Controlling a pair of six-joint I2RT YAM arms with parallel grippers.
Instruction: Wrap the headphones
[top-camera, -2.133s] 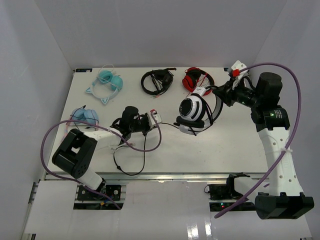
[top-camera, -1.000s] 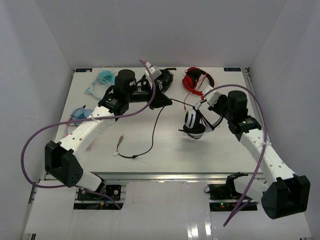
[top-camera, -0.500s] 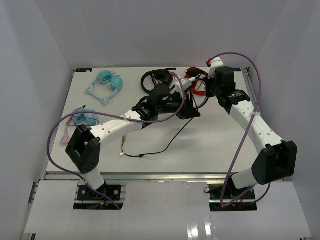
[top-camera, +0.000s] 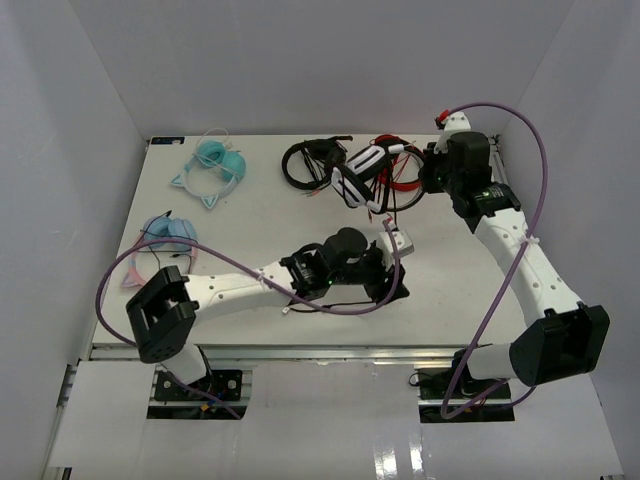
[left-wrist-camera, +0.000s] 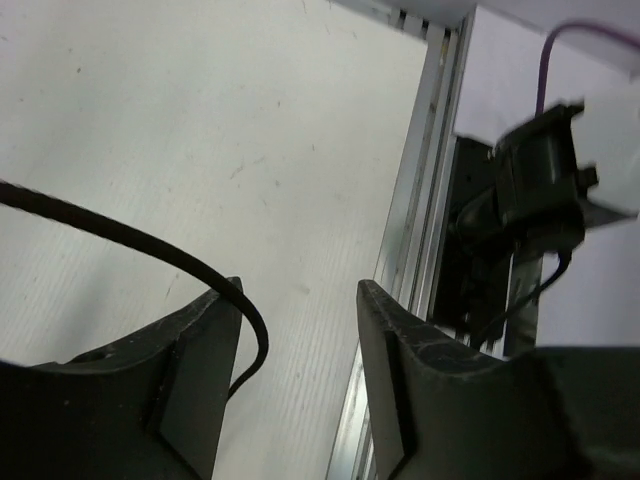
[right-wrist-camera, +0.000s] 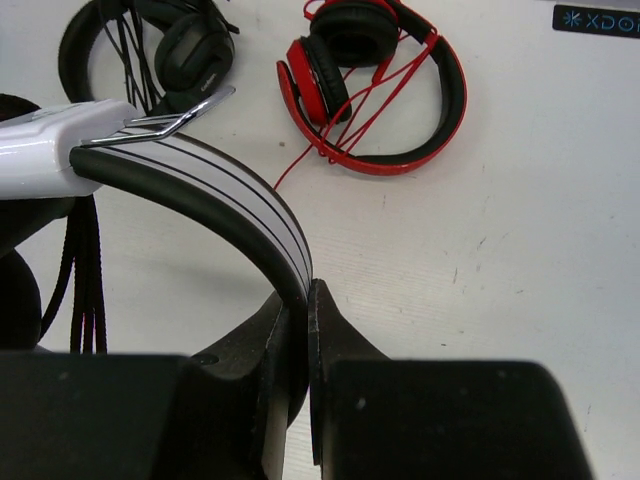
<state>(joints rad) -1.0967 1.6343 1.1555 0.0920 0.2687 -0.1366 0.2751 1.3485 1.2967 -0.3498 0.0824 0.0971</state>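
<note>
R fingers (right-wrist-camera: 335, 345) clamped on headphones (right-wrist-camera: 200, 185) headband; L fingers (left-wrist-camera: 395, 330) apart, cable (left-wrist-camera: 110, 228) between.

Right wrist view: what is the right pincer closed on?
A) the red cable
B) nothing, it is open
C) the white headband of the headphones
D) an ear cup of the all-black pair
C: the right pincer is shut on the headphones at their white headband, while the red-and-black pair lies apart on the table behind it.
</note>
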